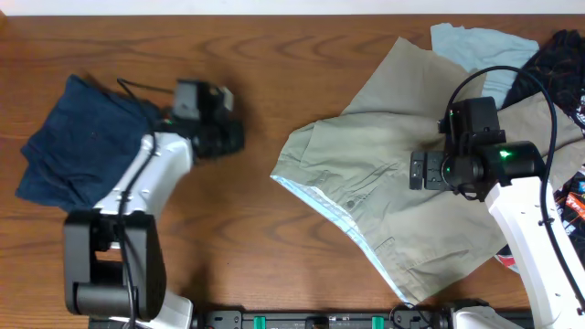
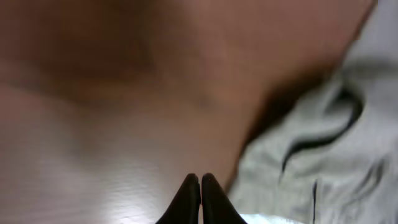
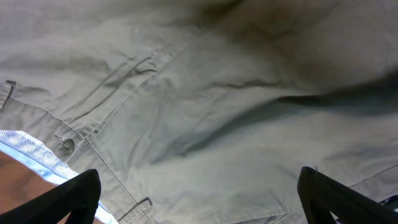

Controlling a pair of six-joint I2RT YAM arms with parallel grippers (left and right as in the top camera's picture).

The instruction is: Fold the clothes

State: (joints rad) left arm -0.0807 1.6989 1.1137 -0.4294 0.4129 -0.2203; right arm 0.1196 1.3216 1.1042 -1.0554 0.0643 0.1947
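Note:
Large khaki-beige shorts [image 1: 384, 174] with a pale striped waistband lining lie spread at the right of the wooden table. My right gripper [image 1: 422, 171] hovers over their middle, open wide and empty; in the right wrist view the khaki cloth [image 3: 205, 106] with a button fills the space between its fingers [image 3: 199, 193]. My left gripper [image 1: 234, 137] is shut and empty over bare wood, left of the shorts; its fingertips [image 2: 200, 180] point toward the shorts' edge [image 2: 323, 155]. A folded navy garment [image 1: 78, 137] lies at the far left.
A light-blue piece [image 1: 480, 50] lies at the back right under the khaki shorts. Dark printed and red pieces [image 1: 562, 64] are piled at the right edge. The table's front edge carries the arm bases [image 1: 119, 283].

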